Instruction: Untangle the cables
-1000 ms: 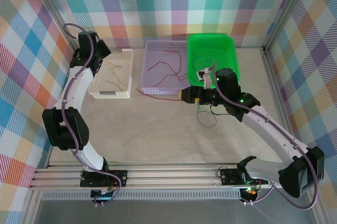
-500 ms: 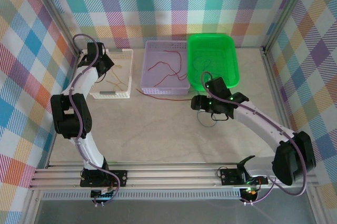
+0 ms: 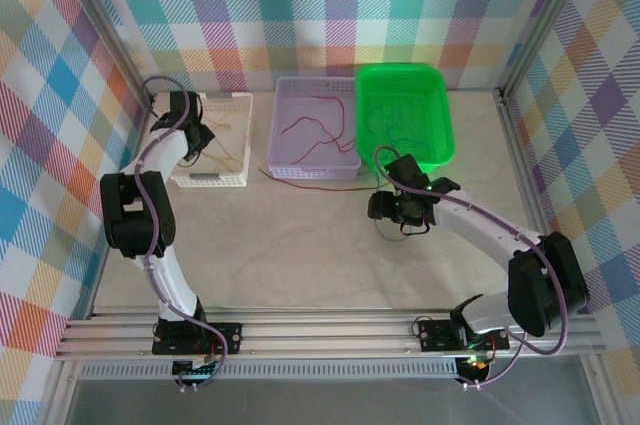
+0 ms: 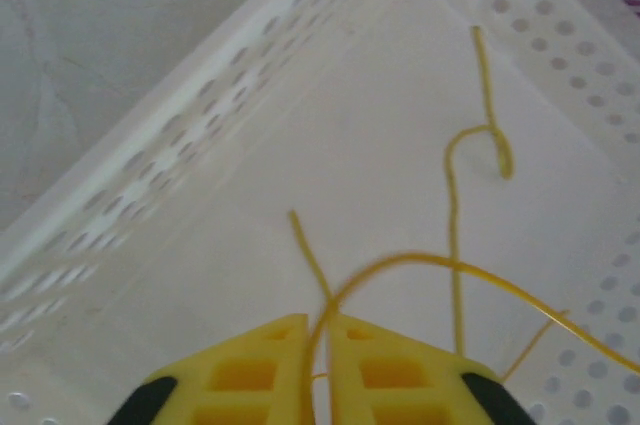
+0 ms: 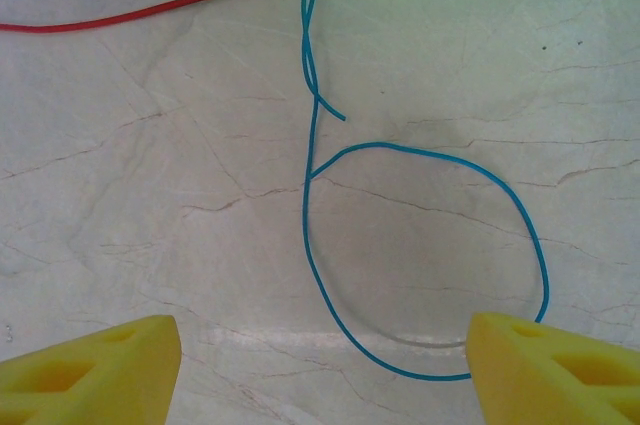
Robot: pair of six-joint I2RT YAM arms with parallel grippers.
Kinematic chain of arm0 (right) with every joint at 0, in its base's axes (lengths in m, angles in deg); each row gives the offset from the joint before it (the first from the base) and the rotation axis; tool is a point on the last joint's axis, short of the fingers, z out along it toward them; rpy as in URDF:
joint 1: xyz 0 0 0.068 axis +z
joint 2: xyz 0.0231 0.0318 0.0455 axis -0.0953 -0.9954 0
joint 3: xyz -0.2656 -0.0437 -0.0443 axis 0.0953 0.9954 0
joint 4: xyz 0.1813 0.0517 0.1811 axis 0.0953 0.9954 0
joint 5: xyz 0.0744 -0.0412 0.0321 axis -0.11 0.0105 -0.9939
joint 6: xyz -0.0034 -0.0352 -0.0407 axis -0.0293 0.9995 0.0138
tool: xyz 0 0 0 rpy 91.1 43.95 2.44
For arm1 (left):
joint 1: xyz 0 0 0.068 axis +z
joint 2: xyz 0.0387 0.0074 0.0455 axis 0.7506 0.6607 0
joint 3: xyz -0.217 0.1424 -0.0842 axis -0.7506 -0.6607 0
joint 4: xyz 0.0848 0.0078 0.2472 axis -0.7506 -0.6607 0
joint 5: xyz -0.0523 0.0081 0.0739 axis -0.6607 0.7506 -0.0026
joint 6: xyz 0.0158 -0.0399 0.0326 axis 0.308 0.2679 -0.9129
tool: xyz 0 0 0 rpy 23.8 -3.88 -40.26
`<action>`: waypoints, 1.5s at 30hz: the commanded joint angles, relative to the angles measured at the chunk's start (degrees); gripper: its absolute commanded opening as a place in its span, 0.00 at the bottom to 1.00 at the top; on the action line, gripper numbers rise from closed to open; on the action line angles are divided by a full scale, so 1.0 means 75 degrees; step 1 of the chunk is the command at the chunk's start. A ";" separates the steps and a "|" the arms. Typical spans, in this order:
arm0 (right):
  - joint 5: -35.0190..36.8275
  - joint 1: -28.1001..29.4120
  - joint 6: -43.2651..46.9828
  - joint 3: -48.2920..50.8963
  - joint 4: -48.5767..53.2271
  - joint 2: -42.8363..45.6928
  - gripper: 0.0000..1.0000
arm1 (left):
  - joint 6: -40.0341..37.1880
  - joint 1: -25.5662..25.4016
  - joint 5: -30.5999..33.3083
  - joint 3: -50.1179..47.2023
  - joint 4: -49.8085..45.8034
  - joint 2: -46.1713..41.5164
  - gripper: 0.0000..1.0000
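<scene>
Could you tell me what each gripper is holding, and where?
The left gripper pinches a yellow cable partway along its length; the right gripper is open, holding nothing.

3 baskets: 1 white basket (image 3: 212, 181), 1 purple basket (image 3: 310, 172), 1 green basket (image 3: 420, 95). 2 arms: left arm (image 3: 150, 235), right arm (image 3: 480, 230). 1 blue cable (image 5: 306, 215); the yellow cables (image 4: 452, 225) are too entangled to count.

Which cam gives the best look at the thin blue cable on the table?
Right wrist: the thin blue cable lies sharp, its loop on the tabletop between open jaws. Top external shows a faint sliver by the right arm.
</scene>
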State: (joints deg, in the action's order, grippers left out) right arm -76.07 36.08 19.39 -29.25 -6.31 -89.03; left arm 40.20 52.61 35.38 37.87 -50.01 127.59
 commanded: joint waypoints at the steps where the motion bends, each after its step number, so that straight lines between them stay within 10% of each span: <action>1: 0.0237 0.0020 -0.0126 0.0123 0.0037 -0.0133 0.75 | 0.0101 0.0256 0.0321 0.0207 -0.0510 0.0255 0.17; 22: 0.0739 -0.0003 -0.0003 -0.0648 -0.0555 -0.1720 0.70 | 0.0170 -0.0349 -0.0322 0.0966 -0.1144 -0.0602 1.00; 34: 0.1340 -0.0003 0.0451 -0.1232 -0.0843 -0.2552 0.64 | 0.0759 -0.0580 -0.0907 0.0436 -0.1692 -0.1882 1.00; 45: 0.1097 -0.0015 0.0552 -0.1702 -0.1090 -0.3425 0.33 | 0.1079 -0.1077 -0.0626 -0.0700 -0.1800 -0.3950 1.00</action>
State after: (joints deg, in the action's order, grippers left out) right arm -67.06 36.04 23.15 -40.31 -13.30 -113.49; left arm 47.37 45.53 29.52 35.38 -61.86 100.29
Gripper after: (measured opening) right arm 0.348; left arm 0.998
